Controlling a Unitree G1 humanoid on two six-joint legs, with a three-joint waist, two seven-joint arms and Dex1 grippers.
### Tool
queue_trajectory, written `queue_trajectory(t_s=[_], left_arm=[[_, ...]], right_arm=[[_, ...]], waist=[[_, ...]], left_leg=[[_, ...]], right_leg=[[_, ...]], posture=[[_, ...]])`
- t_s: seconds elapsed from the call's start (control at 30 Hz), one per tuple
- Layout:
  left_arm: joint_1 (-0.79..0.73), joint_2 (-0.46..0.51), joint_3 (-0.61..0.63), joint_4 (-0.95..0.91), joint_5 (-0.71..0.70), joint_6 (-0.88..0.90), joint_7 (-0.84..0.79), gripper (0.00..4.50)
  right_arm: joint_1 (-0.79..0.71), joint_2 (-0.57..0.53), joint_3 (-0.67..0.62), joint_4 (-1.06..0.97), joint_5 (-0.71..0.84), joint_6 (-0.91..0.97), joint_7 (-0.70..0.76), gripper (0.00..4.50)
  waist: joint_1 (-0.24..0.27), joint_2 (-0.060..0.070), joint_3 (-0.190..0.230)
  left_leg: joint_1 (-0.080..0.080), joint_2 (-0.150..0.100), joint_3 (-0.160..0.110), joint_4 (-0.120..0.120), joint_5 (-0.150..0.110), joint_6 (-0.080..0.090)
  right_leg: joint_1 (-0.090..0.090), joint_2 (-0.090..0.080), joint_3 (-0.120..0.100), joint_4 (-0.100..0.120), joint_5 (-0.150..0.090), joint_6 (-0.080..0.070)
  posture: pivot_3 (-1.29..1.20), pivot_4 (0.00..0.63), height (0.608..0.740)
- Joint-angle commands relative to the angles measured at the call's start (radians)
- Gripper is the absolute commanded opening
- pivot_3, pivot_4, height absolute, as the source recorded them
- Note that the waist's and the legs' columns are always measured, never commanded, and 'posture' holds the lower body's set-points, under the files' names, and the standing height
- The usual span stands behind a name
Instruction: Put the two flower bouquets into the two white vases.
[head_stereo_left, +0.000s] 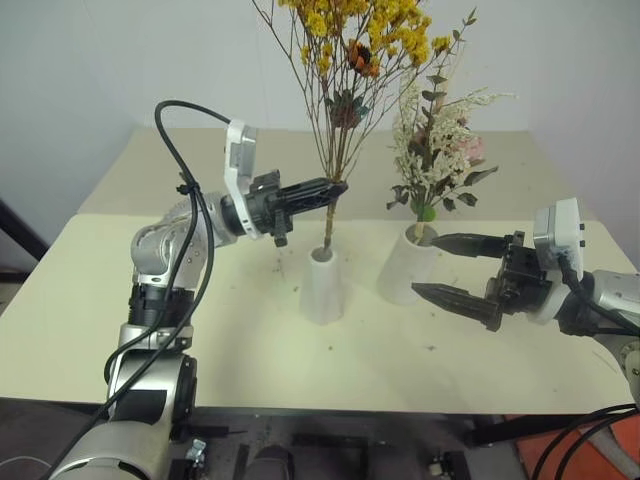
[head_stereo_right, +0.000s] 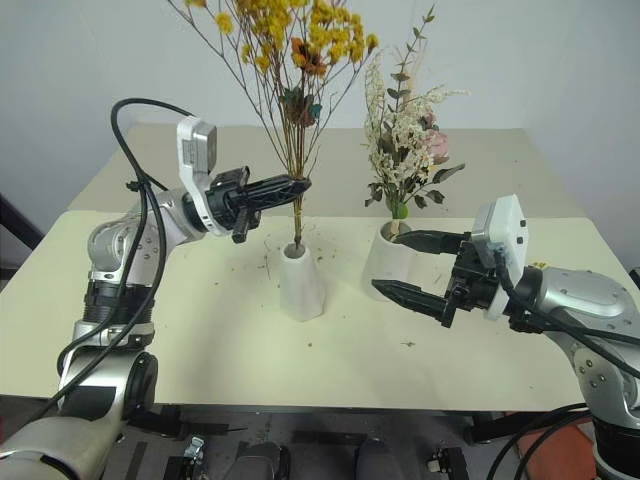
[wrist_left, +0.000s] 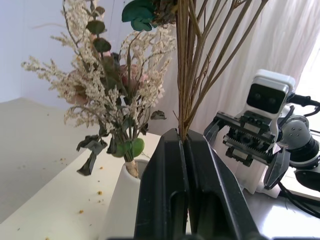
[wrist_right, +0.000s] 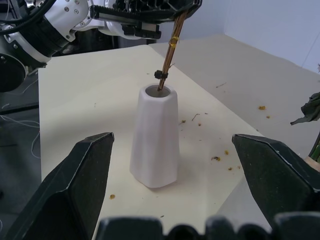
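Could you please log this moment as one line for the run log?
left gripper: shut on yellow bouquet, stems entering narrow vase | right gripper: open | white bouquet: in wide vase

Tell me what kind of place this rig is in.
Probably an indoor lab or test room, not a home: a plain cream tabletop against bare pale walls, loose cables and equipment under the table edge, and a white curtain behind the setup.
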Motion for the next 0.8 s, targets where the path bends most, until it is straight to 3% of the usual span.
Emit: queue_trajectory(t_s=[0.03, 0.8], left_arm=[[0.001, 0.006, -0.002, -0.013, 0.009, -0.032, -0.013, 0.03], [0.08, 0.0, -0.022, -0.022, 0.057, -0.09, -0.021, 0.03]], right_arm=[[0.004, 0.002, -0.046, -0.031, 0.021, -0.027, -0.006, 4.5], [0.01, -0.004, -0.051, -0.041, 0.037, -0.023, -0.017, 4.5]], waist=[[0.0, 0.0, 0.0], [0.0, 0.0, 0.0]], left_leg=[[0.0, 0.0, 0.0, 0.0, 0.0, 0.0], [0.0, 0.0, 0.0, 0.0, 0.0, 0.0]], right_leg=[[0.0, 0.0, 0.0, 0.0, 0.0, 0.0], [0.0, 0.0, 0.0, 0.0, 0.0, 0.0]], posture=[[0.0, 0.15, 0.74], [0.0, 0.15, 0.74]])
